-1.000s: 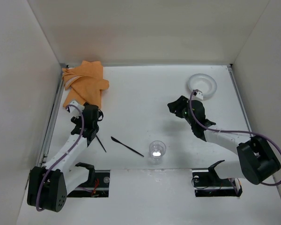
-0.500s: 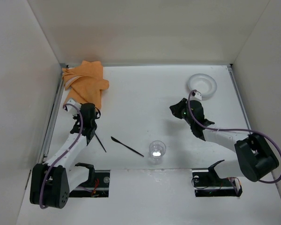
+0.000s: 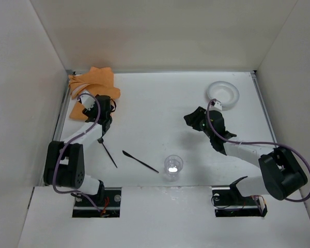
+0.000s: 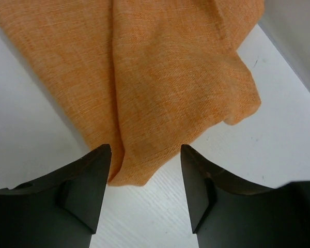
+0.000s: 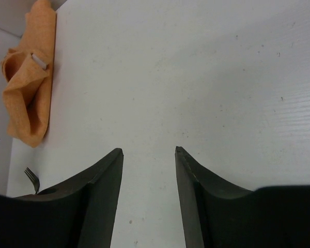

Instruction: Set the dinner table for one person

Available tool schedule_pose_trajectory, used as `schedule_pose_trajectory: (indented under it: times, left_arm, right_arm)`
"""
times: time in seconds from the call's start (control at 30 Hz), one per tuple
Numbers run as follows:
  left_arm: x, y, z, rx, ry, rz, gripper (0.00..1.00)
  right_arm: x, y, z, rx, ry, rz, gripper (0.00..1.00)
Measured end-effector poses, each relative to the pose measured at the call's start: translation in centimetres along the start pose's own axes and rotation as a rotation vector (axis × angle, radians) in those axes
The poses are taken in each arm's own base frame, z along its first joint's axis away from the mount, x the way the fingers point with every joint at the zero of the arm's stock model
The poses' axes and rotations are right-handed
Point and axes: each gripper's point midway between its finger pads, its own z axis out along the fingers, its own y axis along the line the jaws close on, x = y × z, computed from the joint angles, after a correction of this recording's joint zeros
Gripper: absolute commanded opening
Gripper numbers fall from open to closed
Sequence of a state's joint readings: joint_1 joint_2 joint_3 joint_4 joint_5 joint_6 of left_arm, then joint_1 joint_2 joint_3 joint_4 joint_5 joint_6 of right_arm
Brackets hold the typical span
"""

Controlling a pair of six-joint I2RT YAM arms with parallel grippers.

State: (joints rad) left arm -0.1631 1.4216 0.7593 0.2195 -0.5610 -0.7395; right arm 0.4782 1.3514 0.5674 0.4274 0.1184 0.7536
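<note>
The dinner table (image 3: 160, 103) is a white tabletop. An orange cloth (image 3: 93, 85) lies crumpled in its far left corner. My left gripper (image 3: 104, 107) stands open at the cloth's near edge. In the left wrist view a corner of the cloth (image 4: 160, 77) lies just ahead of that gripper (image 4: 145, 155), ungripped. A black fork (image 3: 107, 153) and a black knife (image 3: 139, 161) lie on the table near the front. A clear cup (image 3: 173, 166) stands to their right. My right gripper (image 3: 192, 119) hangs open over bare table, nothing between its fingers (image 5: 149, 151).
A white ring-shaped dish (image 3: 222, 93) sits at the far right, behind the right gripper. White walls enclose the table on three sides, with metal rails (image 3: 59, 129) along the edges. The right wrist view shows the cloth (image 5: 31, 88) and the fork's tines (image 5: 32, 178) far left.
My left gripper has moved away from the fork, up to the orange cloth's near edge. The fork stays on the table. The right gripper has hardly moved.
</note>
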Motion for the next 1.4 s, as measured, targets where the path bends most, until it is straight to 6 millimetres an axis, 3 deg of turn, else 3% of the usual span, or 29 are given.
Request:
schedule_pose_trajectory:
  times: [0.3, 0.47, 0.53, 0.67, 0.77, 0.87, 1.03, 1.17, 1.27, 1.4]
  left_arm:
    - [-1.2, -3.9, 3.7, 0.012, -0.02, 0.047, 0.64]
    - [-0.9, -6.1, 6.4, 0.018, -0.015, 0.096, 0.63]
    - [-0.1, -6.8, 7.5, 0.03, 0.009, 0.112, 0.56]
    - [3.0, -6.8, 8.9, 0.043, 0.083, 0.133, 0.25]
    - [5.2, -6.9, 9.4, 0.068, 0.143, 0.13, 0.15]
    - [6.7, -8.8, 9.3, 0.151, 0.179, 0.087, 0.11]
    - [10.5, -14.8, 5.4, 0.354, 0.255, 0.064, 0.1]
    - [15.3, -19.3, -0.5, 0.525, 0.359, 0.108, 0.1]
    - [18.4, -21.7, -4.8, 0.637, 0.431, 0.143, 0.12]
    - [21.1, -23.0, -8.9, 0.735, 0.501, 0.177, 0.34]
  right_arm:
    - [0.2, 0.2, 0.2, -0.009, 0.012, -0.007, 0.56]
    - [0.8, 0.8, 0.2, -0.023, 0.027, -0.014, 0.56]
    - [1.0, 1.0, 0.4, -0.027, 0.036, -0.018, 0.56]
    - [1.2, 1.0, 0.5, -0.028, 0.042, -0.024, 0.57]
    - [1.2, 1.0, 0.5, -0.029, 0.044, -0.024, 0.57]
    - [1.2, 1.0, 0.5, -0.028, 0.043, -0.025, 0.57]
    - [1.2, 0.7, 0.7, -0.02, 0.044, -0.026, 0.59]
    - [1.2, 0.5, 0.7, -0.014, 0.044, -0.025, 0.63]
    - [0.9, 0.2, 0.8, -0.007, 0.036, -0.023, 0.68]
    - [0.2, -0.4, 0.9, 0.012, 0.019, -0.015, 0.71]
